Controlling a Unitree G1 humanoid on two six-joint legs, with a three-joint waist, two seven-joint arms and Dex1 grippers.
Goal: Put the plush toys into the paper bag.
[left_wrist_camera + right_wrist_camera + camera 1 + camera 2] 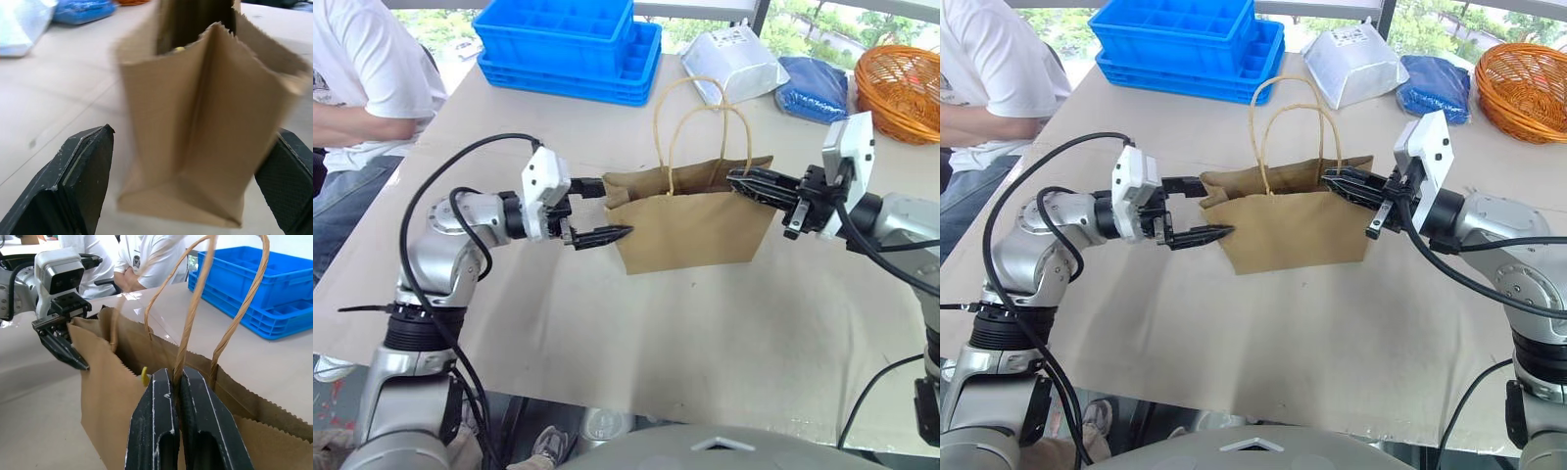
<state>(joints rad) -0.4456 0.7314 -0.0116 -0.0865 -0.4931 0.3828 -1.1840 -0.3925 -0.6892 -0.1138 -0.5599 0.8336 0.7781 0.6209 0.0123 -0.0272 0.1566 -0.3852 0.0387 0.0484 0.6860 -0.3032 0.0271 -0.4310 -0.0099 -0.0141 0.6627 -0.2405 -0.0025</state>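
The paper bag (pixel 690 220) stands upright near the middle of the surface (pixel 607 323), mouth open, its two cord handles (pixel 705 117) looping above it. It looks light and thin-walled: the creased kraft sides should buckle under a squeeze, so the rim and the folded side gusset are the sensible places to take it. The right tool (pixel 751 182) is clamped on a cord handle near its root, toward the bag's right end. The left tool (pixel 605 211) stands wide, its fingers either side of the bag's left end fold, apparently not yet pinching it. A small yellow tip (pixel 144 377) shows just inside the mouth, likely part of a plush toy already in the bag; how many toys are inside I cannot tell.

Along the far edge lie stacked blue crates (pixel 570 49), a white-grey plastic pouch (pixel 732 64), a blue packet (pixel 815 88) and, at the far right corner, an orange wicker basket (pixel 901 78), all well apart from the bag. A seated person (pixel 367 88) is at the left edge. Nothing blocks either tool.
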